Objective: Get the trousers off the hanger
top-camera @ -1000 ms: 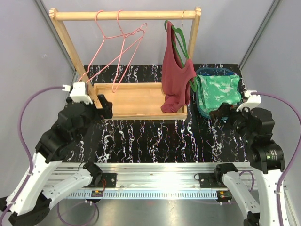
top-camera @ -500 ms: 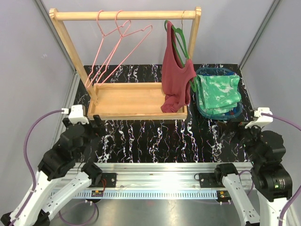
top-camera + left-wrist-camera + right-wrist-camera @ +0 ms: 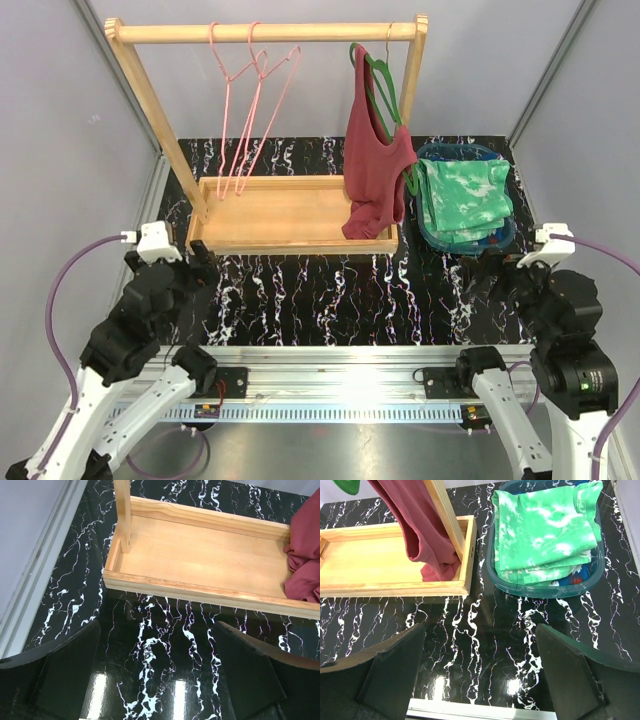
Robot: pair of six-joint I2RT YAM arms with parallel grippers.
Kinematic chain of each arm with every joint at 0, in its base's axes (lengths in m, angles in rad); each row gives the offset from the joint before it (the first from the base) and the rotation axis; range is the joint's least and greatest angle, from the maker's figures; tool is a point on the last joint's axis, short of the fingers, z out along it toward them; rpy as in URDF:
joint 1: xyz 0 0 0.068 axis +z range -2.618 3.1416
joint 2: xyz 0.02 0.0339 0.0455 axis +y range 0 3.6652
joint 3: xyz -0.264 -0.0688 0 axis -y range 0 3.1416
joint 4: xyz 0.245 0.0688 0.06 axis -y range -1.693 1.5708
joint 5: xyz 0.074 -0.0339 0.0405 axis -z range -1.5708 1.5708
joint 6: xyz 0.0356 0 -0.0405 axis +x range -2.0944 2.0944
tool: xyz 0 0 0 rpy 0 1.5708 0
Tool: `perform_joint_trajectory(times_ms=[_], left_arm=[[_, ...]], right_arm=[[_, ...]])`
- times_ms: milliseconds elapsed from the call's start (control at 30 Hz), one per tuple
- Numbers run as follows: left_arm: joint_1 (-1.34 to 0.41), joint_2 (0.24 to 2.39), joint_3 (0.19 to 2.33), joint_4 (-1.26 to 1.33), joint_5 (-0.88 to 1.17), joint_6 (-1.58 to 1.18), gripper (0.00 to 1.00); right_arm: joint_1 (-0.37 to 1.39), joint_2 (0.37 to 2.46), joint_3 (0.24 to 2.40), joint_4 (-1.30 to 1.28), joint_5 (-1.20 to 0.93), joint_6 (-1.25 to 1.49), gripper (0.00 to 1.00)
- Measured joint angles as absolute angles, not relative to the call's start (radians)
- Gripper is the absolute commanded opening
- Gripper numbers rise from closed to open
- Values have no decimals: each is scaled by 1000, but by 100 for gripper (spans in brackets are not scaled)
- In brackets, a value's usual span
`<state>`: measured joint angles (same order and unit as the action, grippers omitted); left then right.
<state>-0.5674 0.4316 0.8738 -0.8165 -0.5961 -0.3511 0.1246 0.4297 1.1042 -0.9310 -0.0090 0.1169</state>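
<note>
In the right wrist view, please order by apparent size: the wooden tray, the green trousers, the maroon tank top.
1. wooden tray, cut by the left edge.
2. green trousers, nearly alike, so unsure.
3. maroon tank top, clearly smallest, partly out of frame.

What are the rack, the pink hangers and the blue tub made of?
The rack looks like pale, unpainted wood: its grain shows. The pink hangers seem to be thin wire, perhaps coated; too fine to tell. The tub looks like smooth plastic, with a shiny rim.
</note>
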Motion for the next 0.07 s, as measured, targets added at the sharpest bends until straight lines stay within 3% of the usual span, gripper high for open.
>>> perform_joint_trajectory(times_ms=[67], left_arm=[[-559,432,874,-813,-596,-348,99]], right_arm=[[125,435,1104,-931,-9,117,100]])
